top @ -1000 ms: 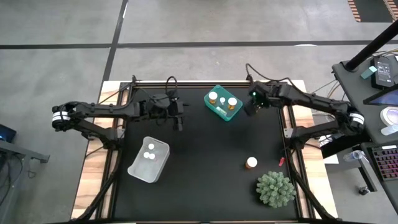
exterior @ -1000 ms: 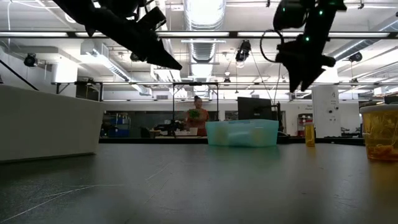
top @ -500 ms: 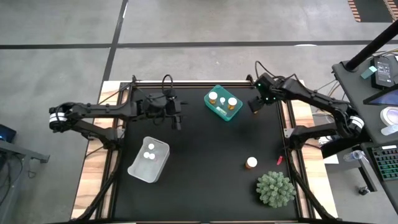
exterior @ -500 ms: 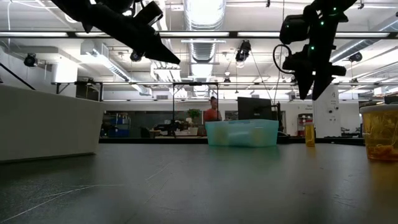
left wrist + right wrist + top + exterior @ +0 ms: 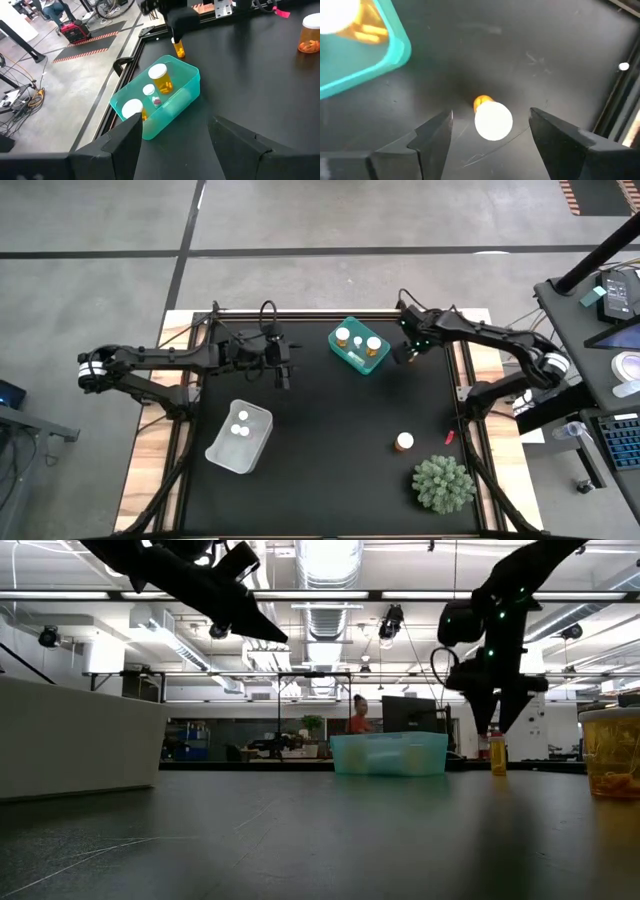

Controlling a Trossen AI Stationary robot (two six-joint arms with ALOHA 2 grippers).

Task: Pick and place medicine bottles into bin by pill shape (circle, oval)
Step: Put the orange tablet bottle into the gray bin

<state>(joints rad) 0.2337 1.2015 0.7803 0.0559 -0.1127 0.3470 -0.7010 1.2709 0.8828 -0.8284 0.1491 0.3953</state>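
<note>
Amber bottle (image 5: pixel 492 118) stands upright on the mat beside the teal bin (image 5: pixel 359 346), between the wide-open fingers of the right gripper (image 5: pixel 490 132) above it. Left gripper (image 5: pixel 172 135) waits open. Risk: an off-centre descent could let one finger clip the cap and topple the bottle, judging by its narrow base.

Grey concrete floor (image 5: pixel 300 215) crossed by dark seams around the black surface (image 5: pixel 330 430). Bright strip lights (image 5: pixel 330 555) and ducts overhead. A person (image 5: pixel 358 715) far off among desks and a dark monitor (image 5: pixel 405 712).
</note>
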